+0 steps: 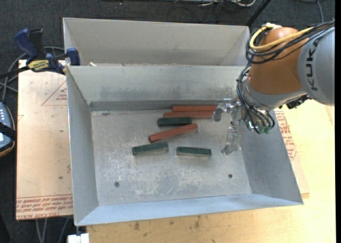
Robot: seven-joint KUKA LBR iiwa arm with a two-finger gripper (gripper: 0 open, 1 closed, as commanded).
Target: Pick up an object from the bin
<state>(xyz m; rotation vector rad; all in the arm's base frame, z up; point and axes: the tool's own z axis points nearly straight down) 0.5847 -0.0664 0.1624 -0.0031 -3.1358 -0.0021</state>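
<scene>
My gripper [222, 132] hangs over the right side of the bin floor, open, with nothing between its fingers. One fingertip [217, 115] is close to the right end of a red-brown bar [194, 108] that lies near the back wall. The other fingertip [228, 150] hangs to the right of a dark green bar [193, 152], which lies flat on the floor and apart from it.
More bars lie left of the gripper: a second red-brown one [180, 114], a dark green one [174, 122], a slanted red-brown one [173, 132] and a dark green one [150, 149]. The bin's sloping right wall is just beside the gripper.
</scene>
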